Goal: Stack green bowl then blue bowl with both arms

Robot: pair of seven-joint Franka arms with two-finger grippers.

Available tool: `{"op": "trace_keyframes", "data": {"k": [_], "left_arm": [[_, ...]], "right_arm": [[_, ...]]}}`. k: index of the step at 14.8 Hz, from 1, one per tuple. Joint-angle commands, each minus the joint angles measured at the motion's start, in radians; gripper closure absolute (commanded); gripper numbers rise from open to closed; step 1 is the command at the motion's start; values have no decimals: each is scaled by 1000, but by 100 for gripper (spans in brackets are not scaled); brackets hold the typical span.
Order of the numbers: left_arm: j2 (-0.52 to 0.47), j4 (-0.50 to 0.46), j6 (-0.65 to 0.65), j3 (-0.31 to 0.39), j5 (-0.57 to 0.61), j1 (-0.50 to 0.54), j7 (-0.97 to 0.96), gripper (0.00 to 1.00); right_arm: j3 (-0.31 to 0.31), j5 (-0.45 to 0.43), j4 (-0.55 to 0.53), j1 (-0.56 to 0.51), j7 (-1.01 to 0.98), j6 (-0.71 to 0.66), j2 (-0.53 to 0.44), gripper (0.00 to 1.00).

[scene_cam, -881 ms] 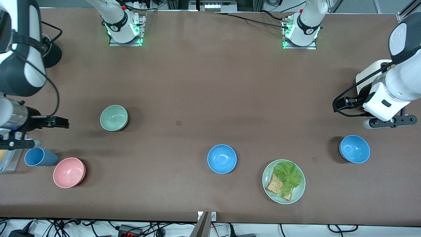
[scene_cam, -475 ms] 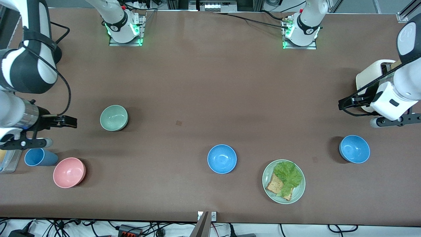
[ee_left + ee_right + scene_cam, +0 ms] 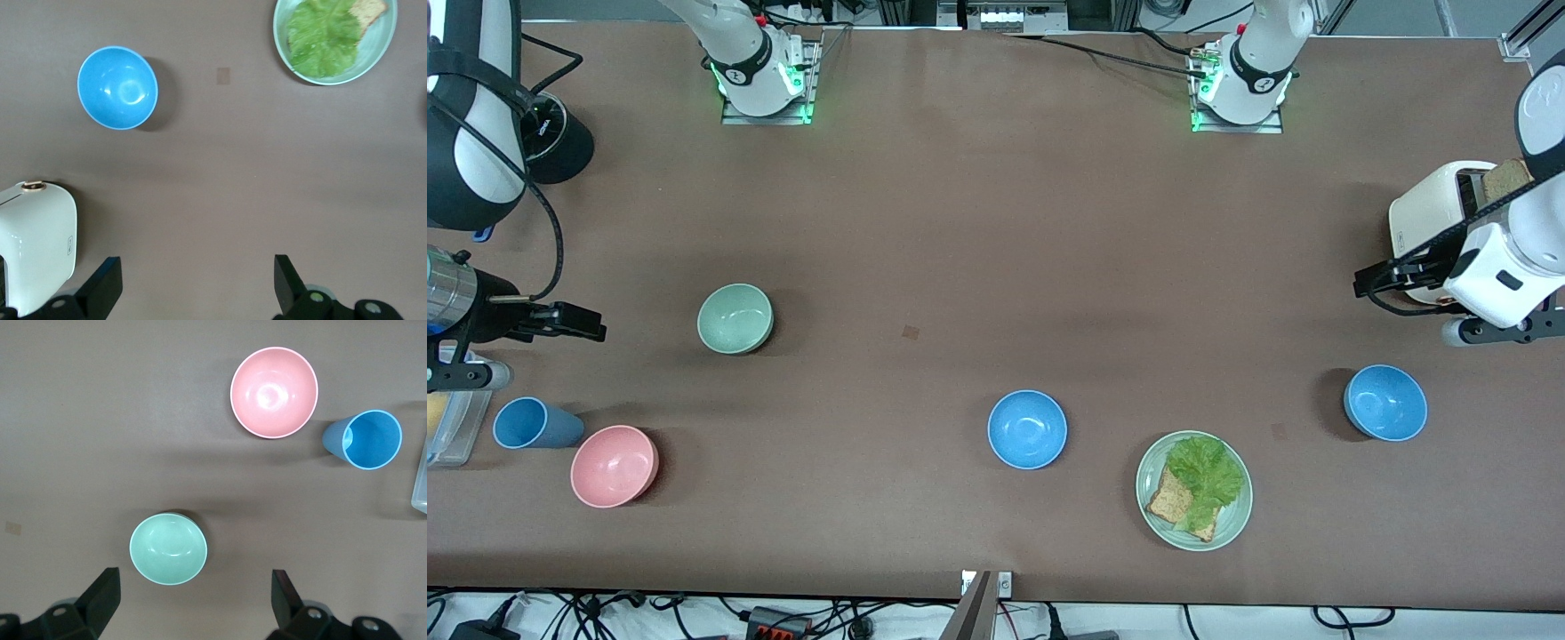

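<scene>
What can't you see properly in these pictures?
- Clear box: cut off by the front view's edge; contents unclear.
- Toaster: partly covered by the left arm in the front view, cut by the edge in the left wrist view.
- Left gripper and right gripper: only the open finger tips show in the wrist views.
- Plate: cut by the left wrist view's edge.

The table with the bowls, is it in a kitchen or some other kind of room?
Probably a robot lab set up like a pretend kitchen. Two arms are bolted to the brown table, loose cables trail along its edge, and a toaster and a plate of lettuce and toast sit out as props.
</scene>
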Motion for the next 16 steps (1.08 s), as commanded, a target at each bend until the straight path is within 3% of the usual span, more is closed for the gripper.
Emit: {"op": "trace_keyframes", "data": {"k": [1, 5, 8, 13, 16], "left_arm": [[57, -8, 57, 4, -2, 20, 36, 0], [177, -8, 201, 8, 0, 113, 174, 0], [275, -5, 328, 11, 1, 190, 422, 0], [370, 16, 472, 33, 69, 232, 478, 0], [410, 16, 496, 33, 145, 230, 509, 0]], "right_arm": [[9, 18, -5, -16, 8, 8, 7, 0], [9, 39, -9, -16, 8, 9, 7, 0], [8, 62, -37, -13, 5, 26, 3, 0], [8, 51, -97, -4, 6, 28, -45, 0], [8, 50, -149, -4, 6, 34, -85, 0]]}}
